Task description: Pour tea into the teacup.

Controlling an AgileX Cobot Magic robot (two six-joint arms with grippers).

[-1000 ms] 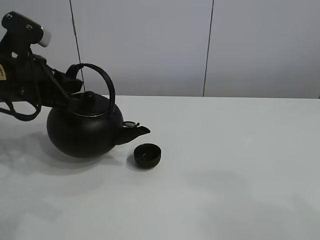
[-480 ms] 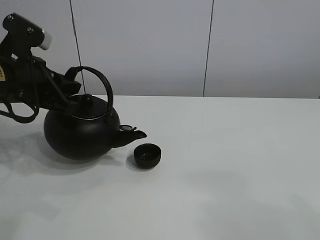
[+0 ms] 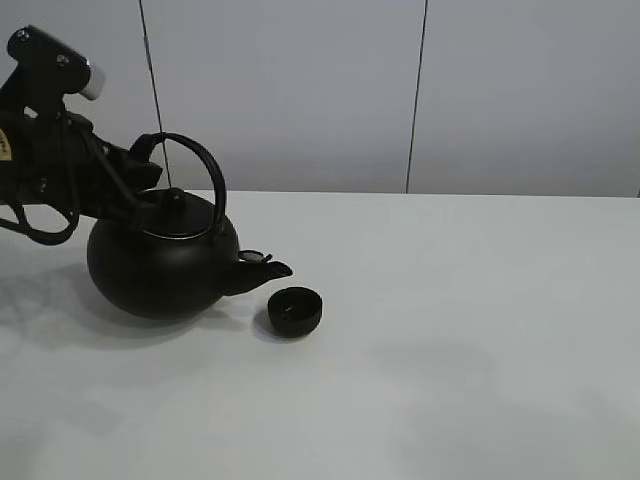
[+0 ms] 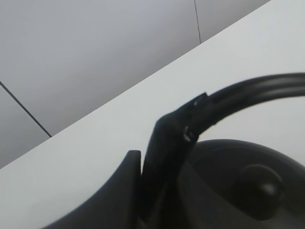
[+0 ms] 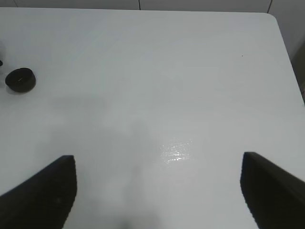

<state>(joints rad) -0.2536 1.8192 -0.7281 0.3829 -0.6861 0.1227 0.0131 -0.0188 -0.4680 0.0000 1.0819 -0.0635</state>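
The white counter [image 3: 480,350] is bearing the teacup in its left half. The big black teapot [image 3: 160,270] is being held tilted near the left edge, its spout [image 3: 268,270] aiming at the cup, nothing flowing. Of the 2 grippers, the left gripper [image 3: 148,165] is clamping the teapot's arched handle, and the right gripper [image 5: 159,186] is hanging wide apart over the right half, holding nothing. The teacup [image 3: 295,310] is standing upright just beside the spout tip. I cannot tell whether it is holding tea. Judging by the tilted pot, the pouring is probably waiting to be done.
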